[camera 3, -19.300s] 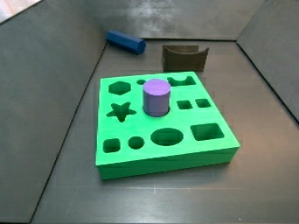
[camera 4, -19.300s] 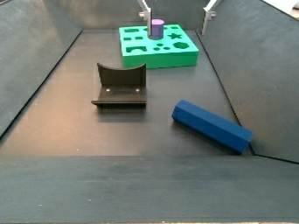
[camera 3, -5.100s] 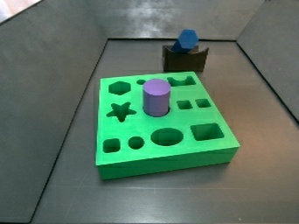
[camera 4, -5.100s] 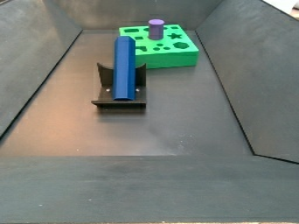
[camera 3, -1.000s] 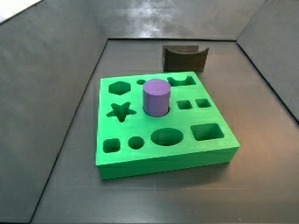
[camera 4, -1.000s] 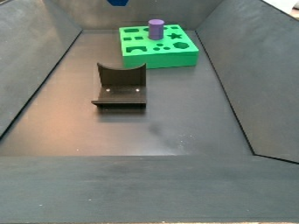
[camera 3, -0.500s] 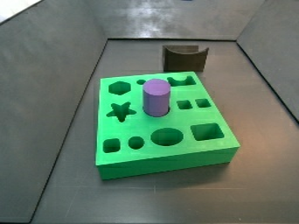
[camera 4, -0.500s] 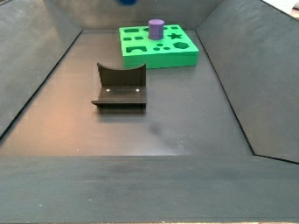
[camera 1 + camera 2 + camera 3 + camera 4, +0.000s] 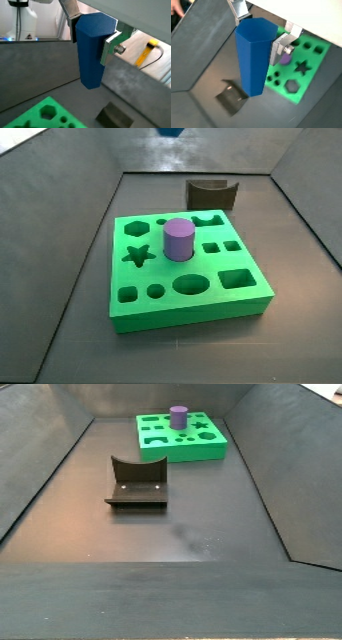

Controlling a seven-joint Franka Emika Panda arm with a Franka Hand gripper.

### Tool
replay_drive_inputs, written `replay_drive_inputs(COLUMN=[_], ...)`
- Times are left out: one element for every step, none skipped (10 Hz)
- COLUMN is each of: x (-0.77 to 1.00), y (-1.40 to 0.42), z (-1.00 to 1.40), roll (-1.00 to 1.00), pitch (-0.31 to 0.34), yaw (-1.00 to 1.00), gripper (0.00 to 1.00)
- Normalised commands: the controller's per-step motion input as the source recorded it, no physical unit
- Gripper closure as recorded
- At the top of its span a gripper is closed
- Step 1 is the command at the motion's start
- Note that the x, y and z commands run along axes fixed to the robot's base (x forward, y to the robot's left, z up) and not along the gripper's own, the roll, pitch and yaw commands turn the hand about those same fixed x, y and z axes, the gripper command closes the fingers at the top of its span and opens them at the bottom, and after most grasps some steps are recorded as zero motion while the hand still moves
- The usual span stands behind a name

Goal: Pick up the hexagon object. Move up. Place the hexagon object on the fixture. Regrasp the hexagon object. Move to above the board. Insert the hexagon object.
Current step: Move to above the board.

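Note:
My gripper [image 9: 91, 37] is shut on the hexagon object [image 9: 90, 50], a long blue hexagonal bar that hangs upright between the silver fingers [image 9: 112, 44]. It also shows in a wrist view [image 9: 252, 60]. The bar is held high in the air. In a side view only its lower tip [image 9: 171, 131] shows at the top edge; the gripper itself is out of both side views. The green board [image 9: 147, 293] lies below with its hexagon hole [image 9: 136, 228] open. The dark fixture [image 9: 138, 482] stands bare.
A purple peg [image 9: 178, 238] stands upright in a round hole of the board, beside the hexagon hole. Grey sloping walls [image 9: 40, 464] enclose the floor on all sides. The fixture [image 9: 213, 194] also shows behind the board.
The bar's tip has come into the top edge of one side view and left the top edge of the other. Board, peg and fixture have not moved.

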Motion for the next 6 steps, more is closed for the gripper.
replay_drive_inputs(x=[-0.12, -0.08, -0.07, -0.07, -0.06, -0.06], y=[-0.05, -0.01, 0.02, 0.03, 0.04, 0.03], z=[0.04, 0.02, 0.01, 0.01, 0.00, 0.00], roll=[-1.00, -1.00, -1.00, -1.00, -1.00, -0.72], pitch=[0.050, 0.043, 0.035, 0.025, 0.012, -0.009], yaw=[-0.03, -0.03, -0.02, -0.02, -0.02, -0.01], gripper=[1.00, 1.00, 1.00, 1.00, 1.00, 1.00])
